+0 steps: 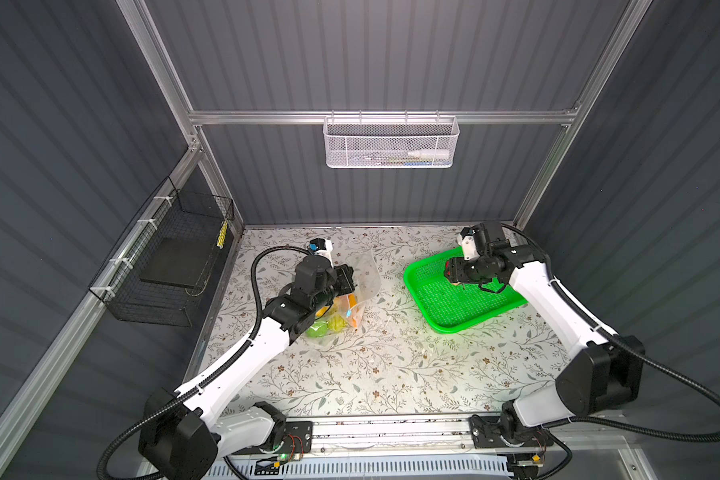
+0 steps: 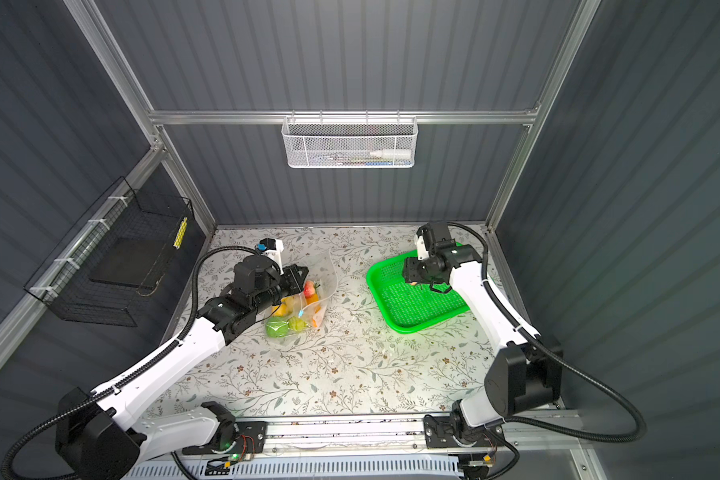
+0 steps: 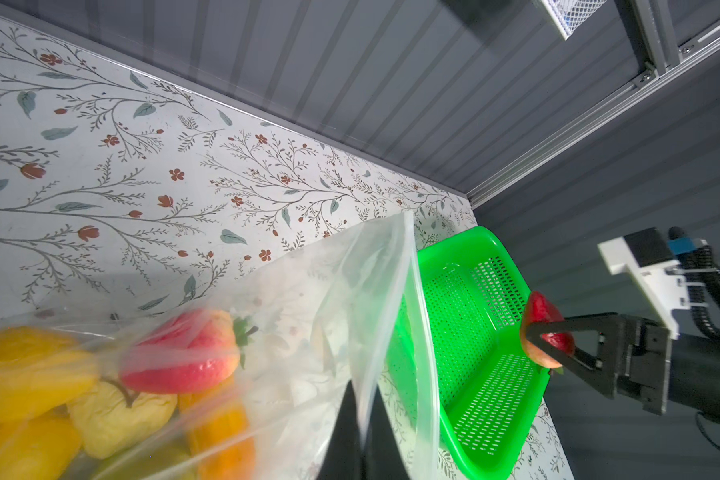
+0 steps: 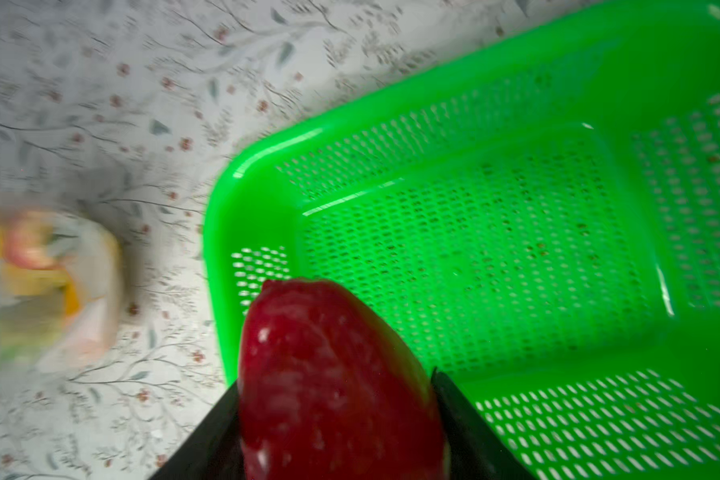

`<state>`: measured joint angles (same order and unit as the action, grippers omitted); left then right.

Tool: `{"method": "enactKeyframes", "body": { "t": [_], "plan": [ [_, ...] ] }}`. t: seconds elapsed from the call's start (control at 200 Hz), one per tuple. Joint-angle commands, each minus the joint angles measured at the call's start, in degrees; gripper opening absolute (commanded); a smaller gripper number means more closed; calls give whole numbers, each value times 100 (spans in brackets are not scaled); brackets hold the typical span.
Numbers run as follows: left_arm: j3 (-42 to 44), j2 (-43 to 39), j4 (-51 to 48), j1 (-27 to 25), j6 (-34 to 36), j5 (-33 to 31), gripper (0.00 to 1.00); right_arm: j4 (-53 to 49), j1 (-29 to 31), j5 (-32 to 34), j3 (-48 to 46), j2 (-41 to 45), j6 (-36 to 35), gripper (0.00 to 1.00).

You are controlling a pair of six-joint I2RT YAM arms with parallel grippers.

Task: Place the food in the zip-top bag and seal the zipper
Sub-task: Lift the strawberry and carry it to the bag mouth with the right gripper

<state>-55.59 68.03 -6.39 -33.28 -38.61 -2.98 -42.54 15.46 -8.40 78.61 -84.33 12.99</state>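
My left claw (image 3: 362, 399) is pinched shut on the zip-top bag (image 3: 350, 291) at the left, food (image 3: 175, 353) inside. My right claw (image 4: 335, 380) grips a red fruit (image 4: 329, 345) over the green basket (image 4: 516, 62), far right.

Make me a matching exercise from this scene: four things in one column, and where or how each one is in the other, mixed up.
Things:
1. left gripper
2. right gripper
3. green basket
4. yellow fruit

States:
A. inside the zip-top bag
B. shut on the red fruit
C. on the table, right of the bag in both top views
D. shut on the bag's edge

Pairs: 1-D, 2-B, 3-C, 4-A
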Motion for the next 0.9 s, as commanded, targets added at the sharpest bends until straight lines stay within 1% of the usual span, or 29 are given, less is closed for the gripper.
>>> {"method": "enactKeyframes", "body": {
  "t": [0.0,0.06,0.08,0.14,0.245,0.375,0.475,0.705,0.895],
  "plan": [
    [-59,-138,-103,-3,34,-80,0,802,289,-960,147,227,408,50],
    [-66,-149,-125,-3,22,-74,0,1112,428,-1023,146,305,528,49],
    [-73,-162,-133,-3,20,-69,0,1254,473,-1277,139,332,572,49],
    [-81,-180,-143,-3,20,-71,0,1717,609,-1545,81,380,764,48],
    [-118,-193,-160,-3,20,-45,0,2431,941,-1778,45,335,1092,46],
    [-136,-212,-169,-3,15,-44,0,2860,1421,-1737,116,156,1213,46],
    [-136,-250,-184,-3,10,-44,0,2995,1720,-1590,224,-38,1197,46],
    [-158,-293,-231,-3,16,-60,0,3110,2258,-1495,451,-675,1274,46],
    [-145,-375,-275,-3,43,-123,0,3198,2563,-1425,477,-1109,1372,46]
  ]
}}
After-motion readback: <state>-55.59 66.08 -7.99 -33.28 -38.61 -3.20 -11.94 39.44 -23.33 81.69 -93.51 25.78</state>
